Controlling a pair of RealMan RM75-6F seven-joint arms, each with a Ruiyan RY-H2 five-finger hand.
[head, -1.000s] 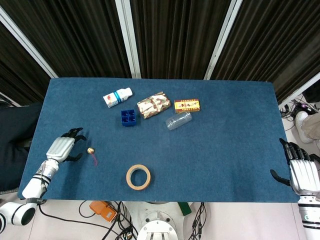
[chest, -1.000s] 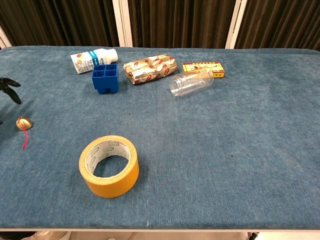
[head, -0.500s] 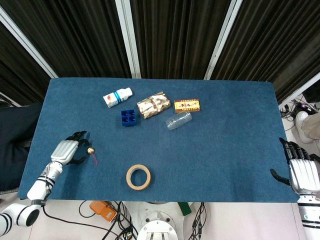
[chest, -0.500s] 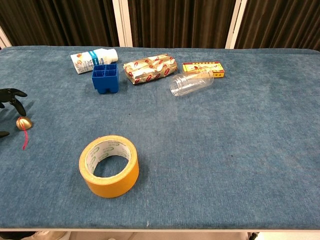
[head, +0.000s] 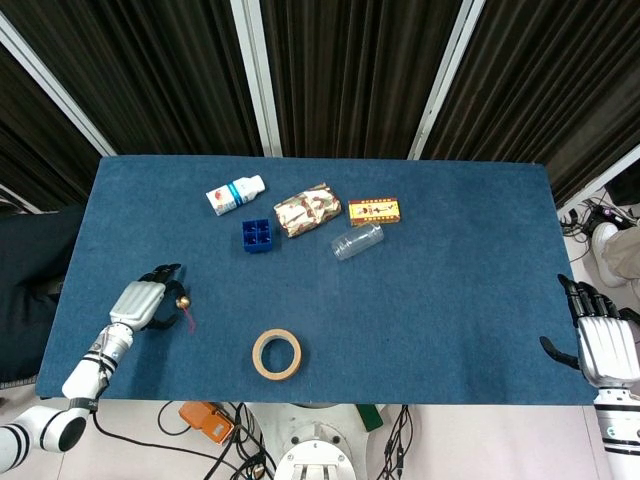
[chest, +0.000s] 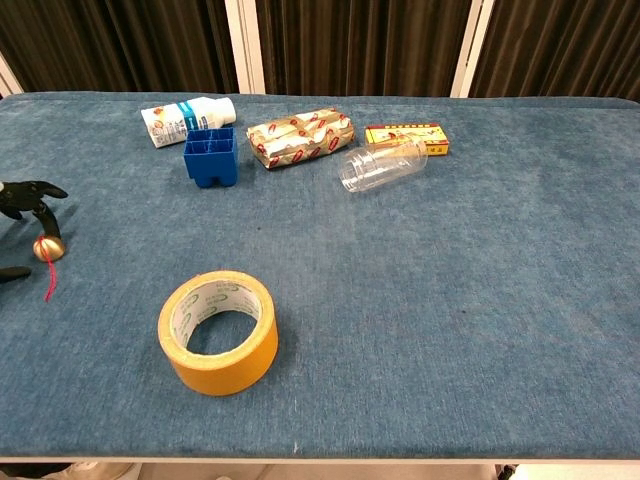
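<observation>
1. The blue tabletop (head: 450, 300) carries everything.
2. The right robot hand (head: 603, 345) hovers above the tabletop's near right edge, fingers spread, holding nothing.
3. The left robot hand (head: 145, 303) sits at the near left, its dark fingertips (chest: 40, 190) arched over the small gold bell (chest: 46, 247); whether they touch it I cannot tell.
4. A yellow tape roll (chest: 218, 331) lies near the front, right of the bell.
5. The bell, with a red cord (chest: 48, 283) trailing toward the front edge, lies just beside the left fingertips.
</observation>
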